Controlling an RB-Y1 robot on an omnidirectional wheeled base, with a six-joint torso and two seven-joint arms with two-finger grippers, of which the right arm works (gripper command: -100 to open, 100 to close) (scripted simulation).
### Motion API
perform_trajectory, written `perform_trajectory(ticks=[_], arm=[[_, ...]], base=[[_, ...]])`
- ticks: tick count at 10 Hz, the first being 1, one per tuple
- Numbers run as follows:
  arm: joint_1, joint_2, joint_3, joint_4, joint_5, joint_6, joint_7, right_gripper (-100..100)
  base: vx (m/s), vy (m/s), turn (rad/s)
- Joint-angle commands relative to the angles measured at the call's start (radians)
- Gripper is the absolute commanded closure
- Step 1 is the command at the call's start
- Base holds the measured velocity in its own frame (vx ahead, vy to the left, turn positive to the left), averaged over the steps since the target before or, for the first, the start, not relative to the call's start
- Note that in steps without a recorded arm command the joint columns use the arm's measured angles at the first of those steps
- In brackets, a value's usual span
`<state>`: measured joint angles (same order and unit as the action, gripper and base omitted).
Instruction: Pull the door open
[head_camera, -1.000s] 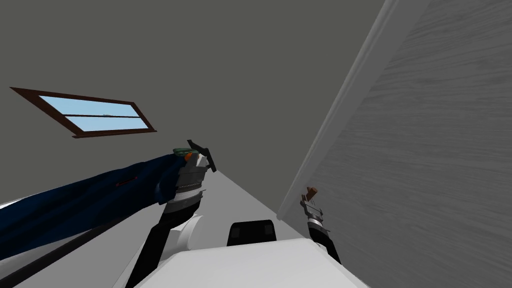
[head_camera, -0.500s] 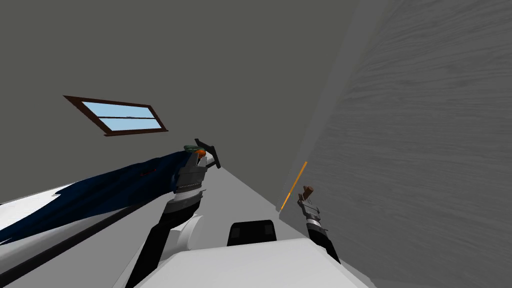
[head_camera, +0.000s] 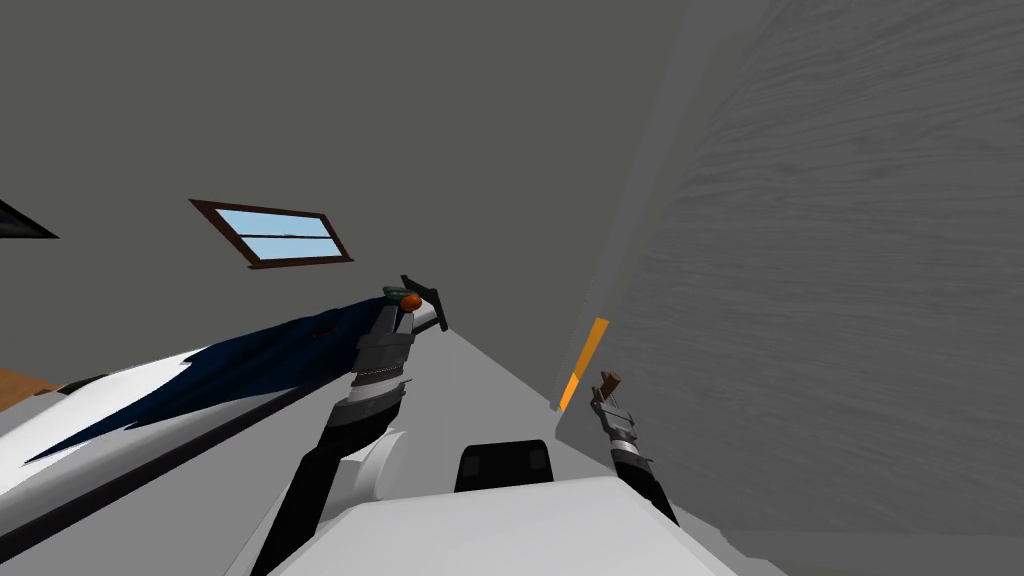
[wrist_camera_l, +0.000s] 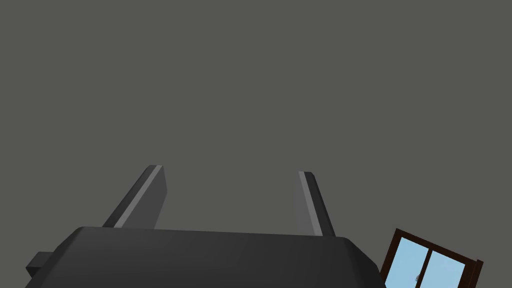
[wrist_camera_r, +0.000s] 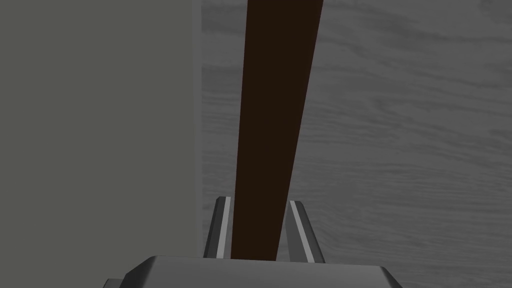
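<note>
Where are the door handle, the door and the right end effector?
door handle (wrist_camera_r: 270, 125): right wrist view, middle of the brown bar.
door (head_camera: 850, 300): head view, grey wood-grain face.
right end effector (wrist_camera_r: 260, 200): right wrist view, midway between its fingertips.

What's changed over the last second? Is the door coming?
The door has begun to open: an orange gap appeared at its edge and widened. My view turned too. The right tool stays shut on the brown handle; the left tool stays open, raised.
</note>
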<state>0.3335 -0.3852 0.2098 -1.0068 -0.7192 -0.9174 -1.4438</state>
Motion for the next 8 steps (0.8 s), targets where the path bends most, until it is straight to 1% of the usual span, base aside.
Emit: perform_trajectory(ticks=[1,2,4,6,7,8], arm=[[0.003,-0.007,0.016,0.000,0.010,-0.010,-0.011,100],[0.011,-0.015,0.034,-0.007,0.021,-0.017,-0.019,100],[0.021,-0.027,0.059,-0.016,0.036,-0.026,-0.032,100],[0.032,-0.040,0.084,-0.026,0.052,-0.036,-0.044,100],[0.022,-0.038,0.073,-0.020,0.046,-0.031,-0.041,100],[0.031,-0.050,0.092,-0.016,0.056,-0.046,-0.057,100]], base=[[-0.197,0.000,0.059],[-0.212,-0.009,0.057],[-0.219,-0.025,0.056],[-0.230,0.009,0.045],[-0.106,0.006,0.008],[-0.163,-0.023,0.125]])
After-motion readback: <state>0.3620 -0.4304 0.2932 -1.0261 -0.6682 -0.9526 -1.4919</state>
